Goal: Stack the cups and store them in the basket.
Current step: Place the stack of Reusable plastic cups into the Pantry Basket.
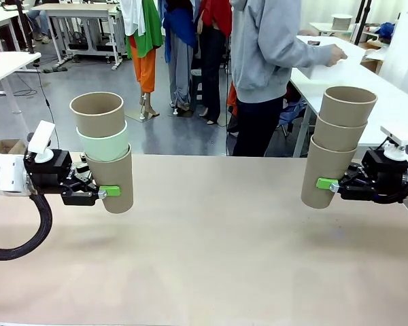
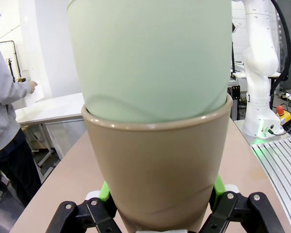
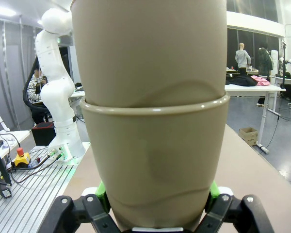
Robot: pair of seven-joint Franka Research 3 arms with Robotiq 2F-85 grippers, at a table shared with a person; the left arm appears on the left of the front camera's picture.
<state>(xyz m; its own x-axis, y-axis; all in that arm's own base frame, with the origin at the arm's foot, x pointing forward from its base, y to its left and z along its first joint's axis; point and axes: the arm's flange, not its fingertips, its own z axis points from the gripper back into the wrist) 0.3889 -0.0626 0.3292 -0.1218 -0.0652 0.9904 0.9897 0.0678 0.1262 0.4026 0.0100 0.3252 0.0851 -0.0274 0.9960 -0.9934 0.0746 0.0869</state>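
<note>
Two stacks of cups held over the table point(image 1: 211, 258). Above the table's left side, the left gripper point(image 1: 109, 192) was clamped on the lowest tan cup point(image 1: 119, 173) of a three-cup stack, one green pad point(image 1: 109, 191) pressed against the cup's lower wall. A mint-green cup point(image 1: 103, 145) sat nested in that cup, and an upper tan cup point(image 1: 98, 114) sat nested in the mint-green one, its open mouth upward. The stack leaned slightly toward the table's left edge. Above the table's right side, the right gripper point(image 1: 328, 184) was clamped in the same manner on the bottom brown cup point(image 1: 324, 170) of a second stack, which carried a middle brown cup point(image 1: 338, 133) and a top brown cup point(image 1: 347, 105); this stack leaned slightly toward the table's right edge. Both stacks appeared raised off the table's surface, well apart from each other. In each wrist view, the held cup stood between the two green pads, with the next cup's wall rising out of its rim. Beyond the table's far edge stood a person point(image 1: 265, 54) in a grey hooded top, turned toward another table.
</note>
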